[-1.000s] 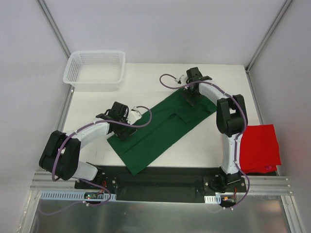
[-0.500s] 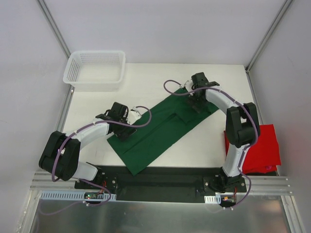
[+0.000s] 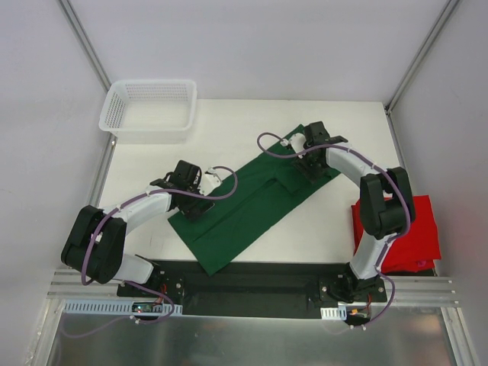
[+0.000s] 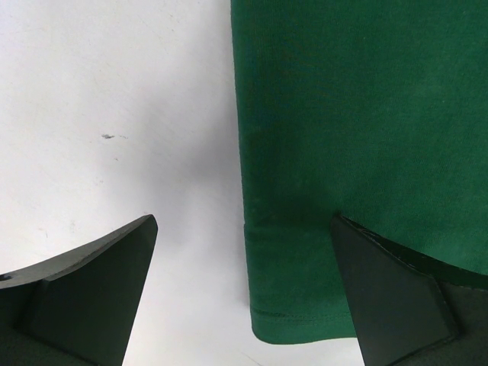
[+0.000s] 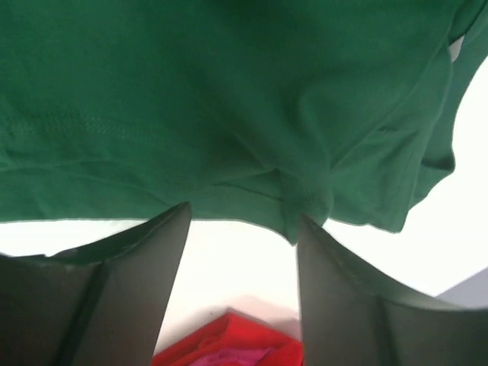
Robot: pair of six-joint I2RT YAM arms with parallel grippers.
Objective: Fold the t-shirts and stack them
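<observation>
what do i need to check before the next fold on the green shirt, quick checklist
1. left hand open, astride the edge of the green shirt: ok
2. right hand pinching the shirt's far end: cannot tell
3. shirt's near end flat on the table: not ok
4. red shirt apart from the green one: ok
5. basket away from both arms: ok

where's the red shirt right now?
Top view: red shirt lies at the table's near right edge, beside the right arm, apart from the green shirt.
</observation>
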